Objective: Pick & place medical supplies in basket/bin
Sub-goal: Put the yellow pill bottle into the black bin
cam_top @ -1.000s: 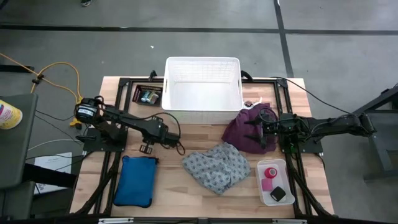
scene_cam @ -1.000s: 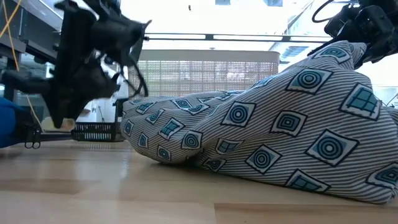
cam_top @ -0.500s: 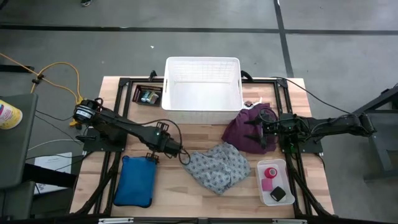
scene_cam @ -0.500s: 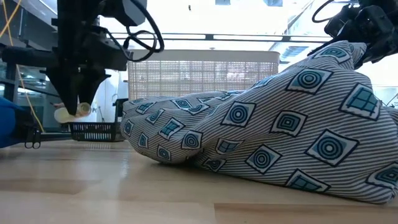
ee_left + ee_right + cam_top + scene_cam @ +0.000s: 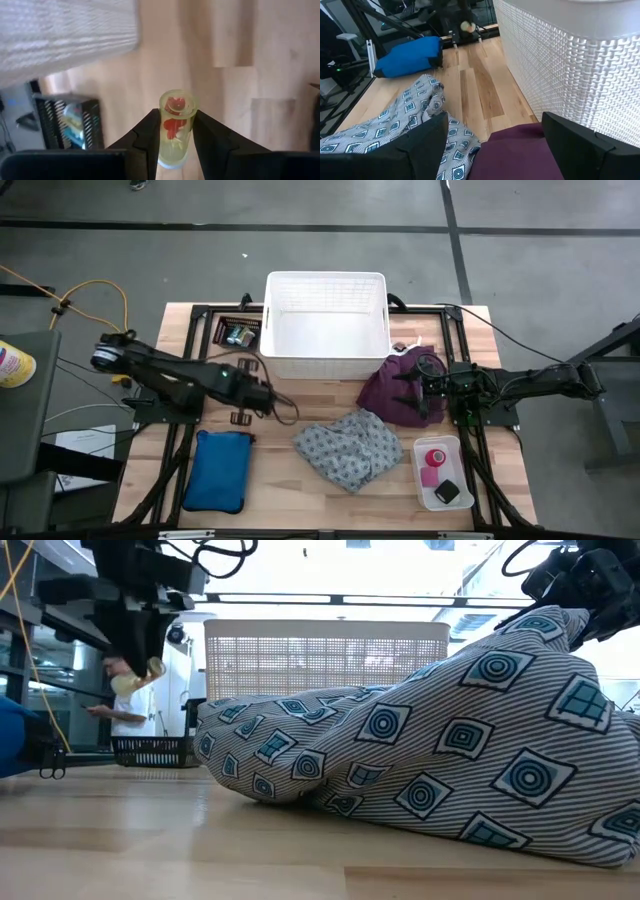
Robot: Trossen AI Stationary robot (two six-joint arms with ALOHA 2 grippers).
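Observation:
My left gripper (image 5: 262, 392) hangs over the table's left half, in front of the white basket (image 5: 327, 310). It is shut on a small clear bottle (image 5: 175, 130) with red contents, also seen in the low view as the bottle (image 5: 135, 680). My right gripper (image 5: 415, 392) waits open over the purple cloth (image 5: 392, 392), which is heaped by the basket's right front corner. The grey patterned cloth (image 5: 350, 445) lies crumpled mid-table. A pink tape roll (image 5: 435, 458) and a small black block (image 5: 447, 492) sit in a clear tray (image 5: 440, 442). My left gripper pinches the bottle by its two opposite sides (image 5: 164, 131) between the two fingers. The fingers come from above, pointing steeply down. One round end of the bottle (image 5: 178, 102) sticks out past the fingertips. The bottle hangs clear of the table.
A blue pouch (image 5: 218, 470) lies at the near left. A small black mesh box (image 5: 238, 333) stands left of the basket. Bare wood shows between the pouch and the grey cloth. A person (image 5: 125, 715) stands in the room behind the table.
My left gripper has risen from just above the table with the bottle, which is now held well clear of the wood. It swung toward the grey cloth, came back toward the far edge, and has tipped and rolled somewhat.

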